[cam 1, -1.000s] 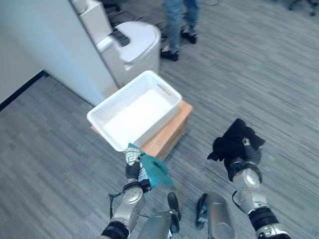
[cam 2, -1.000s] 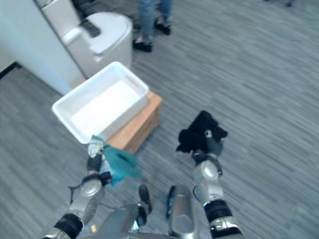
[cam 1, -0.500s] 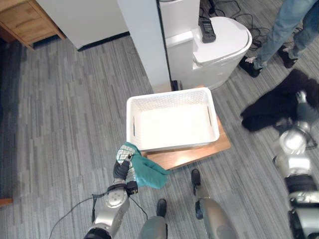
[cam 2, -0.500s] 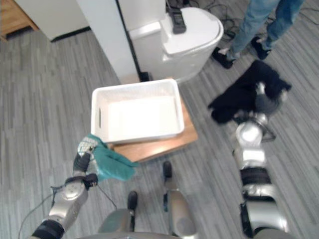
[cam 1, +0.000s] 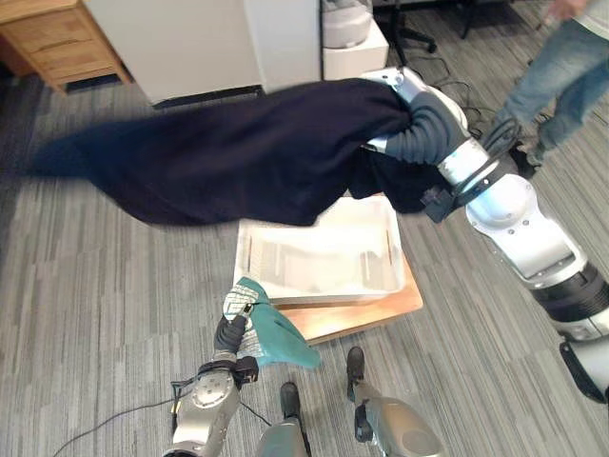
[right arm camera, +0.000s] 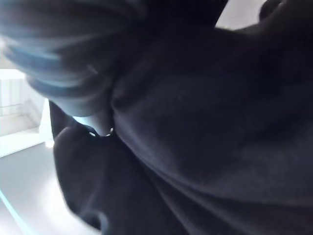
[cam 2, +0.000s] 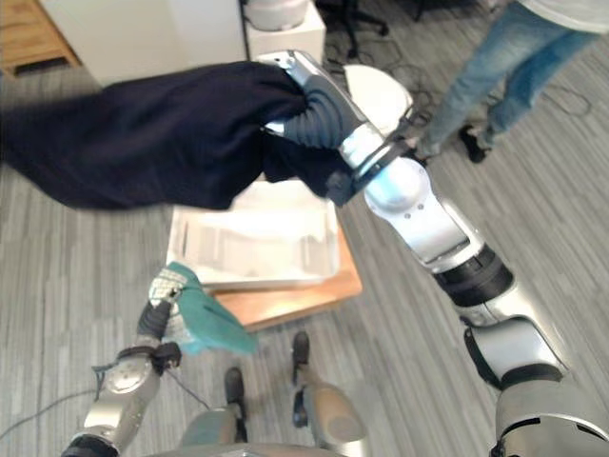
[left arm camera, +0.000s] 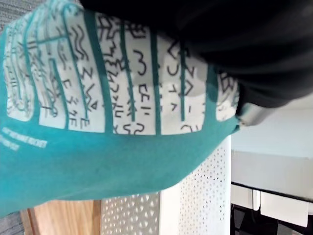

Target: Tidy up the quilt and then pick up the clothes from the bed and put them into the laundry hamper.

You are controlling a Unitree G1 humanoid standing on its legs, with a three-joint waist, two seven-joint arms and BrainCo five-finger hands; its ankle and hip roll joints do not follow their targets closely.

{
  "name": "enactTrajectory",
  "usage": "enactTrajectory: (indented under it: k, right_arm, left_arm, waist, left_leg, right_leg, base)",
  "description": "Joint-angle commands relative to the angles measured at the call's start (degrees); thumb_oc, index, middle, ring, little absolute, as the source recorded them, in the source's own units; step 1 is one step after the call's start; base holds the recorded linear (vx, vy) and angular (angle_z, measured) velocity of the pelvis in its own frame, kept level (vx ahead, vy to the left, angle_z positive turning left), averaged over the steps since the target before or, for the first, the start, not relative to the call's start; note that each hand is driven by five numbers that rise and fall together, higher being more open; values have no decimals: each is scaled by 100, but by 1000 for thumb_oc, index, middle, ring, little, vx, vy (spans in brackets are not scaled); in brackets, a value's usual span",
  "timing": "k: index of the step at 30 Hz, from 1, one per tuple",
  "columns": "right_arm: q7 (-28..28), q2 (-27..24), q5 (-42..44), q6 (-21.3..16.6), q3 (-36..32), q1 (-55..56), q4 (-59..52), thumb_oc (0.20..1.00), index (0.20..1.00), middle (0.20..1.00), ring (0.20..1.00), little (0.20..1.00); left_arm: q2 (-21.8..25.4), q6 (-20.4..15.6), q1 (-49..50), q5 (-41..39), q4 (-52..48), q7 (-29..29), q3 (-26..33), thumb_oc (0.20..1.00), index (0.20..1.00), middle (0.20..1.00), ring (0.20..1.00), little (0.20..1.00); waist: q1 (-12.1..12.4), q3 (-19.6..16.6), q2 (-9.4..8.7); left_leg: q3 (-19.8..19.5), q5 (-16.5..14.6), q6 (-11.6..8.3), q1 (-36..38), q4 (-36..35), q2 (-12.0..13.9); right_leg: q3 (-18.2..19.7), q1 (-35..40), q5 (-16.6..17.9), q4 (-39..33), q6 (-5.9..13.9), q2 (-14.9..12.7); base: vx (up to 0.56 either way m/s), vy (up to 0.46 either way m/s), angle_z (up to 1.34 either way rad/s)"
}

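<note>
The dark garment [cam 1: 228,148] is spread across the frame's upper half above the white hamper [cam 1: 385,276], draped over the right hand [cam 2: 319,109], which grips it. The teal shirt [cam 1: 276,338] is clutched in the left hand [cam 1: 231,331], lower centre. Release is best made once the cloth is centred over the hamper.

Grey striped carpet floor [cam 1: 95,286], a wooden drawer unit [cam 1: 57,43] beside a white partition wall [cam 1: 190,43].

Print on cloth
Small white lettering and black glyph-like marks are printed on the teal garment [left arm camera: 98,147]; none can be read.
</note>
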Motion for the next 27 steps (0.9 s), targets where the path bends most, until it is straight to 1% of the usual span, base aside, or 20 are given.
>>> enactTrajectory:
  k: [1, 2, 3, 6, 9, 12, 13, 14, 16, 17, 18, 19, 20, 21, 22, 24, 25, 26, 27]
  right_arm:
    - [-144, 327, 19, -205, -161, -663, 658, 200, 200, 200, 200, 200]
    - [-174, 421, 20, -217, -33, -867, 922, 200, 200, 200, 200, 200]
    - [-176, 425, 21, -221, -27, -875, 930, 200, 200, 200, 200, 200]
    - [-211, 537, 3, -194, 60, -1039, 1219, 200, 200, 200, 200, 200]
    - [-212, 589, -102, -161, 110, -1024, 1408, 200, 200, 200, 200, 200]
    - [-242, 530, -302, -173, 122, -879, 1544, 200, 200, 200, 200, 200]
    - [-283, 479, -496, -187, 118, -652, 1646, 200, 200, 200, 200, 200]
    - [-285, 479, -501, -189, 114, -640, 1644, 200, 200, 200, 200, 200]
    - [-280, 387, -766, -228, 124, -359, 1835, 200, 200, 200, 200, 200]
    - [-182, 256, -1106, -215, 229, -134, 2109, 200, 200, 200, 200, 200]
    - [-183, 258, -1108, -217, 231, -134, 2112, 200, 200, 200, 200, 200]
    - [-4, 101, -1497, -94, 433, -108, 2397, 200, 200, 200, 200, 200]
    - [46, -147, -2329, 13, 783, -304, 2871, 1000, 1000, 1000, 1000, 1000]
    - [35, -135, -2337, 3, 798, -322, 2894, 1000, 1000, 1000, 1000, 1000]
    - [5, -185, -2740, 40, 945, -353, 3170, 1000, 1000, 1000, 1000, 1000]
    - [-312, -169, -3015, -138, 1043, -215, 3420, 1000, 1000, 1000, 1000, 1000]
    - [-317, -175, -3018, -143, 1038, -212, 3424, 1000, 1000, 1000, 1000, 1000]
    - [-280, -334, -3031, -95, 956, -19, 3159, 1000, 1000, 1000, 1000, 1000]
    - [-271, -347, -3032, -86, 937, -2, 3140, 1000, 1000, 1000, 1000, 1000]
  left_arm:
    - [466, -359, -94, -192, -405, -95, 52, 200, 200, 200, 200, 200]
    - [527, -380, -71, -224, -480, -131, 78, 200, 200, 200, 200, 200]
    - [526, -378, -69, -224, -483, -131, 83, 200, 200, 200, 200, 200]
    - [614, -399, -28, -295, -686, -206, 95, 200, 200, 200, 200, 200]
    - [676, -391, 73, -413, -1019, -348, 131, 200, 200, 200, 200, 200]
    - [769, -405, 145, -440, -1311, -489, 137, 200, 200, 200, 200, 200]
    - [804, -418, 161, -475, -1474, -582, 151, 200, 200, 200, 200, 200]
    - [809, -413, 170, -477, -1482, -583, 149, 200, 200, 200, 200, 200]
    - [873, -407, 203, -536, -1714, -721, 166, 200, 200, 200, 200, 200]
    - [948, -397, 235, -710, -1998, -901, 230, 200, 200, 200, 200, 200]
    - [948, -393, 242, -713, -2005, -903, 234, 200, 200, 200, 200, 200]
    - [1063, -386, 224, -830, -2150, -1004, 297, 200, 200, 200, 200, 200]
    - [1247, -402, 153, -931, -2298, -1057, 349, 200, 200, 200, 200, 200]
    - [1242, -400, 153, -932, -2300, -1057, 356, 200, 200, 200, 200, 200]
    - [1328, -409, 63, -962, -2396, -1067, 338, 200, 200, 200, 200, 200]
    - [1510, -447, -344, -980, -2617, -1071, 205, 200, 200, 200, 200, 200]
    - [1511, -448, -356, -980, -2612, -1069, 195, 200, 200, 200, 200, 200]
    - [1629, -422, -731, -1041, -2693, -1086, 114, 200, 200, 200, 200, 200]
    - [1633, -424, -745, -1044, -2684, -1087, 99, 200, 200, 200, 200, 200]
  waist:
    - [206, -299, 14]
    - [281, -278, 18]
    - [275, -279, 19]
    - [371, -206, 50]
    - [466, -124, 121]
    - [542, -38, 195]
    - [579, 15, 250]
    - [578, 0, 250]
    - [596, 21, 310]
    - [602, 44, 356]
    - [597, 40, 357]
    - [594, 63, 381]
    - [579, 49, 401]
    - [572, 53, 405]
    - [560, 47, 426]
    - [492, 36, 488]
    - [500, 39, 490]
    - [390, -10, 508]
    - [402, -10, 507]
  left_leg:
    - [-162, -466, -12, 104, -25, 209]
    - [-206, -453, -20, 64, -25, 198]
    - [-208, -452, -20, 61, -25, 198]
    - [-298, -413, -25, -37, -25, 178]
    - [-383, -354, -36, -191, -25, 159]
    - [-473, -278, -54, -376, -25, 135]
    - [-507, -244, -67, -462, -25, 126]
    - [-512, -243, -67, -474, -25, 127]
    - [-532, -206, -87, -548, -25, 133]
    - [-561, -180, -105, -604, -25, 133]
    - [-565, -180, -105, -608, -25, 134]
    - [-564, -178, -125, -600, -25, 145]
    - [-566, -142, -151, -658, -25, 145]
    - [-566, -143, -151, -657, -25, 148]
    - [-547, -139, -163, -663, -25, 152]
    - [-525, -136, -181, -650, -25, 169]
    - [-524, -138, -182, -648, -25, 171]
    - [-489, -152, -198, -624, -25, 184]
    - [-489, -153, -198, -623, -25, 185]
  right_leg:
    - [157, 439, -1175, 131, 480, -701]
    - [118, 418, -1173, 146, 485, -714]
    - [115, 415, -1174, 148, 485, -714]
    - [56, 339, -1169, 188, 496, -740]
    - [-37, 215, -1164, 229, 508, -771]
    - [-103, 89, -1159, 262, 520, -792]
    - [-137, 34, -1148, 270, 532, -803]
    - [-142, 22, -1149, 273, 532, -804]
    - [-193, -12, -1150, 266, 539, -809]
    - [-224, -27, -1151, 248, 545, -812]
    - [-228, -28, -1151, 248, 545, -812]
    - [-238, -13, -1166, 241, 545, -809]
    - [-242, -48, -1147, 206, 548, -810]
    - [-242, -47, -1147, 206, 547, -808]
    - [-239, -50, -1145, 183, 552, -807]
    - [-209, -24, -1151, 119, 561, -781]
    - [-208, -21, -1151, 117, 561, -780]
    - [-165, -9, -1143, 87, 568, -767]
    - [-164, -9, -1143, 87, 568, -767]
  base:
    - [-2, -18, 9]
    - [-9, -7, 6]
    - [-13, -1, 11]
    - [-33, 0, 14]
    - [-40, -2, 16]
    - [-48, -18, 22]
    - [-23, -15, 22]
    - [-19, -17, 15]
    - [1, -31, 18]
    - [0, -38, 9]
    - [14, -49, 4]
    - [12, -43, 5]
    - [12, -43, 7]
    - [0, -29, 6]
    - [0, 0, 0]
    - [0, 0, 0]
    - [38, -28, -6]
    - [30, -10, -5]
    - [39, -18, -5]
